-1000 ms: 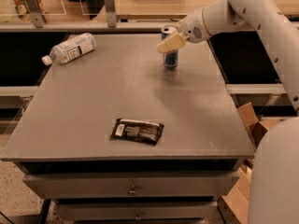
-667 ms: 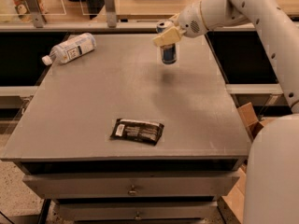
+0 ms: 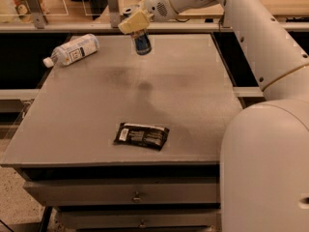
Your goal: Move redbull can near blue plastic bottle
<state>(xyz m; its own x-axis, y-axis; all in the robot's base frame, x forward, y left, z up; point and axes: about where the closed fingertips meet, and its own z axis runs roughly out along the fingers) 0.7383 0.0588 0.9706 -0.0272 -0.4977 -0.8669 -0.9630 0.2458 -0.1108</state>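
While the hand holds redbull can aloft, black packet lies apart.

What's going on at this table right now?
The robot's gripper is shut on the redbull can and holds it in the air, a little tilted, over the far part of the table. The blue plastic bottle lies on its side near the far left corner, apart from the can, which is not yet set down beside it. A black packet lies flat near the front edge.
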